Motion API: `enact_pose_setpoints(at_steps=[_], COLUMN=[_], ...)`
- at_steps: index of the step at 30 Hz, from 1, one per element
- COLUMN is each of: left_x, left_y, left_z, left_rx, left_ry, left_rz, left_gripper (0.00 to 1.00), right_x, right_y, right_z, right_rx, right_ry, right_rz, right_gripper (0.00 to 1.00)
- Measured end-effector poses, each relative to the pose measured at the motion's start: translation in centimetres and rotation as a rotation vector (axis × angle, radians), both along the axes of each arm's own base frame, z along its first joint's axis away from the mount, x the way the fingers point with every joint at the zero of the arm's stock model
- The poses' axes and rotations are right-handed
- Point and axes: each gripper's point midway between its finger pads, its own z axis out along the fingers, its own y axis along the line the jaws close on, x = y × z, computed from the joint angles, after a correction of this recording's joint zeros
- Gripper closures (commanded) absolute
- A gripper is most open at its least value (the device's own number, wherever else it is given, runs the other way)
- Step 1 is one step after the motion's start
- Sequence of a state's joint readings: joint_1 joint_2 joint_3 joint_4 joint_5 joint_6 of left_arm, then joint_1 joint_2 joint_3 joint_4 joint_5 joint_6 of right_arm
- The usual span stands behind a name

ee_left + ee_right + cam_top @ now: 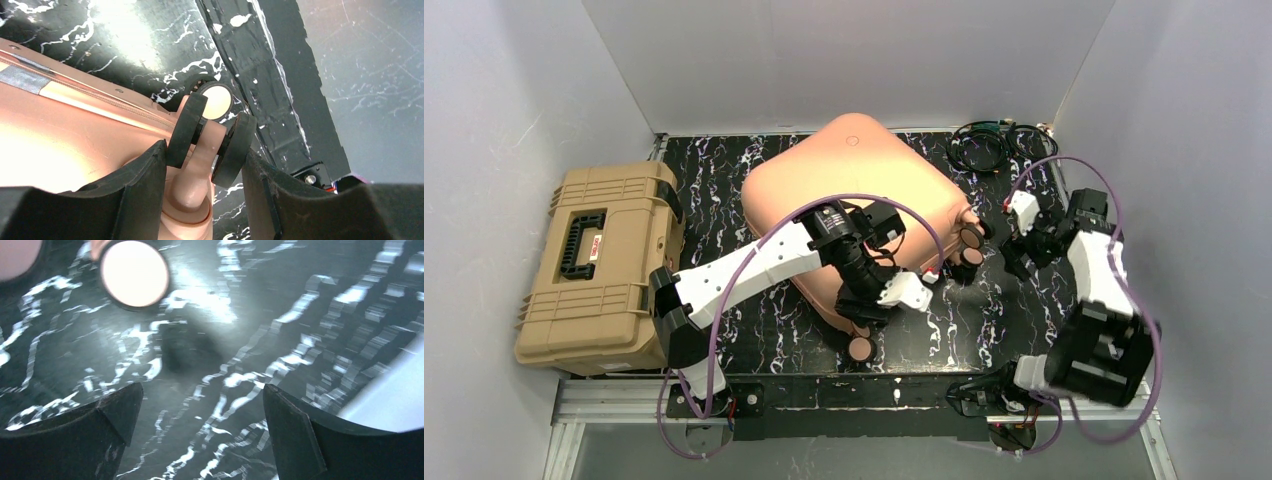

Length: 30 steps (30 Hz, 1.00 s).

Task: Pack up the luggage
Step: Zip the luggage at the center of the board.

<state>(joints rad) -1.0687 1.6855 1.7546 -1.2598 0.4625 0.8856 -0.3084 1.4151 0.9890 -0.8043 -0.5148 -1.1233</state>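
Observation:
The luggage (pixel 854 170) is a peach-pink hard-shell suitcase lying shut and flat on the black marbled table (pixel 724 180). My left gripper (pixel 861 318) reaches over its near corner. In the left wrist view, the left gripper (pixel 204 150) is shut on a twin black wheel (pixel 231 150) of the luggage (pixel 60 145), one finger pressed against each side. Another wheel (pixel 216 100) shows just beyond it. My right gripper (pixel 1012 258) hovers beside the luggage's right-hand wheels (pixel 970 240). In the right wrist view, the right gripper (pixel 201 389) is open over bare table, with a wheel (pixel 134 272) at the upper left.
A tan ribbed toolbox (pixel 599 265) with a black handle lies at the table's left edge. A coil of black cable (pixel 984 145) sits at the back right corner. White walls close in the back and both sides.

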Motion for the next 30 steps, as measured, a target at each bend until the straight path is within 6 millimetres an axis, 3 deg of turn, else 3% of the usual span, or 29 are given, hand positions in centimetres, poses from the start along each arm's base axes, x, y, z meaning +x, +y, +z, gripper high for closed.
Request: enact_pose_setpoints(at_steps=[4, 7, 17, 21, 26, 30], left_x=[1.0, 1.8, 3.7, 3.9, 3.9, 3.9], left_y=[-1.0, -1.4, -1.4, -1.5, -1.3, -1.3], left_z=[0.3, 0.5, 1.4, 1.8, 1.9, 2.0], left_rx=[-0.044, -0.070, -0.089, -0.088, -0.082, -0.075], left_ry=[-0.002, -0.006, -0.031, -0.032, -0.029, -0.024], left_rz=[0.049, 0.082, 0.157, 0.166, 0.170, 0.174], left_gripper=[1.00, 1.00, 1.00, 1.00, 1.00, 1.00], right_x=[2.1, 2.1, 2.8, 3.1, 4.2, 4.1], right_y=[-2.5, -2.7, 1.9, 3.8, 6.9, 9.2], right_z=[4.3, 5.8, 2.2, 1.7, 3.5, 3.0], right_rx=[-0.096, -0.083, 0.202, 0.324, 0.328, 0.318], right_ry=[-0.299, -0.461, -0.502, -0.551, -0.676, -0.739], right_rz=[-0.196, -0.271, -0.178, -0.154, -0.026, 0.057], right_gripper=[0.02, 0.06, 0.42, 0.37, 0.31, 0.34])
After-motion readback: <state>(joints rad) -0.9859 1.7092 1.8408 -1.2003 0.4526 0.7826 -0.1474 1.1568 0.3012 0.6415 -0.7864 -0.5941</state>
